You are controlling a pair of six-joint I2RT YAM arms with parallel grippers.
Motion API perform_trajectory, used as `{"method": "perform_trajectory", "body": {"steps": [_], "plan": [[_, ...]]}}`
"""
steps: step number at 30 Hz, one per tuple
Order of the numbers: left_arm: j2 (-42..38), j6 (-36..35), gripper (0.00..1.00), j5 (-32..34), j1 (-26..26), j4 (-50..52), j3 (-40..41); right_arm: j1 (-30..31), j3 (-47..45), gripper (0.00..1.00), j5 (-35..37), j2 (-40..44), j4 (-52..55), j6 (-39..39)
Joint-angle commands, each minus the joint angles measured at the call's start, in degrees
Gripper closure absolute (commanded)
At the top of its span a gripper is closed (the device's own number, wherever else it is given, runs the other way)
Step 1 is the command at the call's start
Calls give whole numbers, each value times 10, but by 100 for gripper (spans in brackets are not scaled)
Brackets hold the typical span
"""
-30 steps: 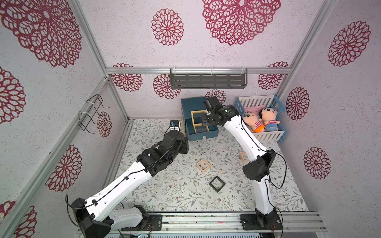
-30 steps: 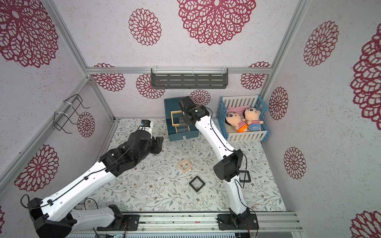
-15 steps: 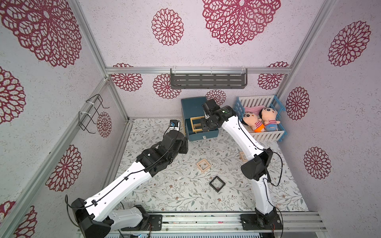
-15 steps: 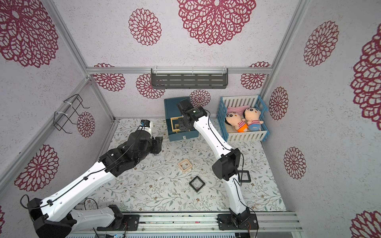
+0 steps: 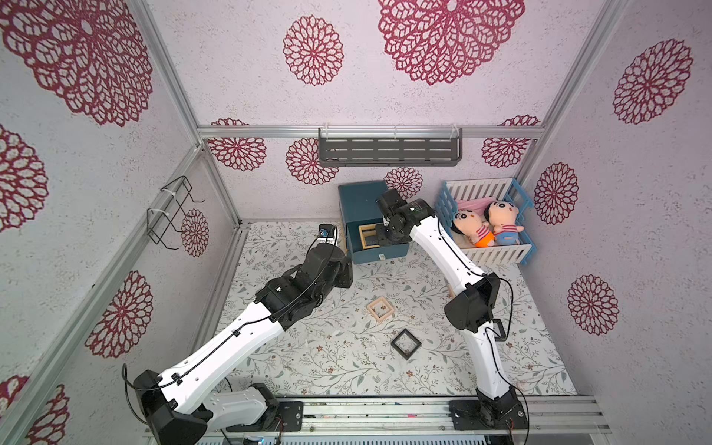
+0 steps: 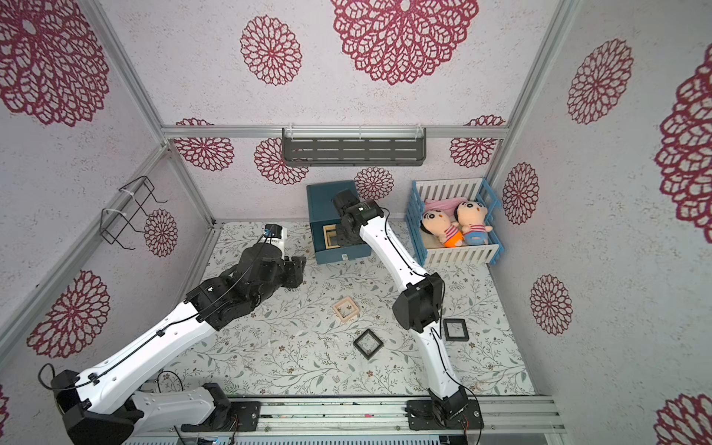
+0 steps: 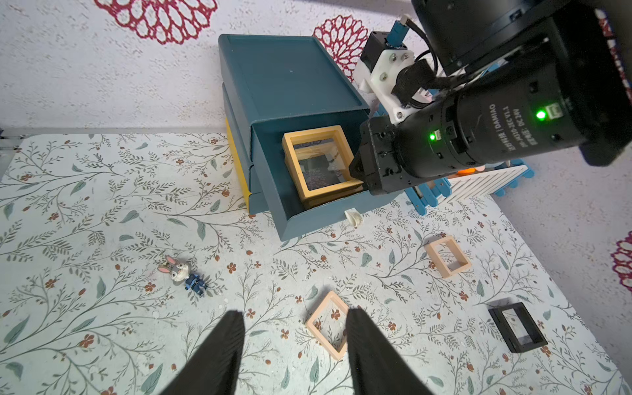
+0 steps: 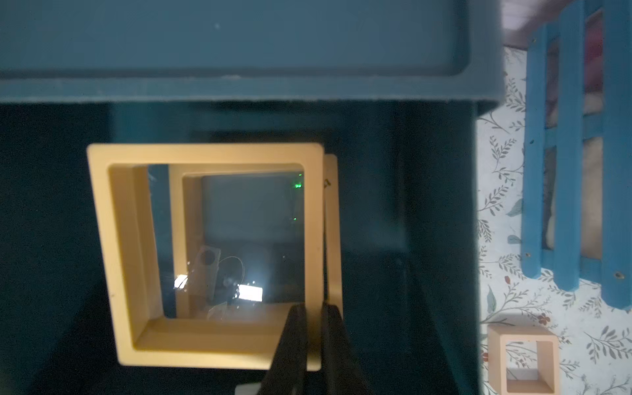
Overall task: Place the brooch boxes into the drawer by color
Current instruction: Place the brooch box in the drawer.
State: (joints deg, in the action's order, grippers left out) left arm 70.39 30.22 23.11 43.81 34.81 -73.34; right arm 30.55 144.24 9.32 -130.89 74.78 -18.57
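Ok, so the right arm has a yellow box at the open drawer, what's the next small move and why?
Probably open the right gripper and let go. It pinches one side of the yellow brooch box, which is inside the open drawer and seems to rest on the second yellow box, so the colours match and little drop remains.

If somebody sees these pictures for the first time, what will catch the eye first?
First, the right gripper, its jaws shut on a yellow brooch box inside the open top drawer of the teal chest at the back wall. Next, the two dolls lying in the blue-and-white crib beside it, and the big red flower patterns on the walls.
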Motion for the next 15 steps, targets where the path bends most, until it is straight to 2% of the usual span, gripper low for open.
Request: {"method": "perform_trajectory", "body": {"steps": [1, 15], "plan": [[-4, -4, 46, -6, -4, 0, -4, -5, 24, 100, 12, 2, -7, 5], [3, -5, 45, -13, -5, -5, -7, -14, 27, 100, 1, -9, -15, -11]]}}
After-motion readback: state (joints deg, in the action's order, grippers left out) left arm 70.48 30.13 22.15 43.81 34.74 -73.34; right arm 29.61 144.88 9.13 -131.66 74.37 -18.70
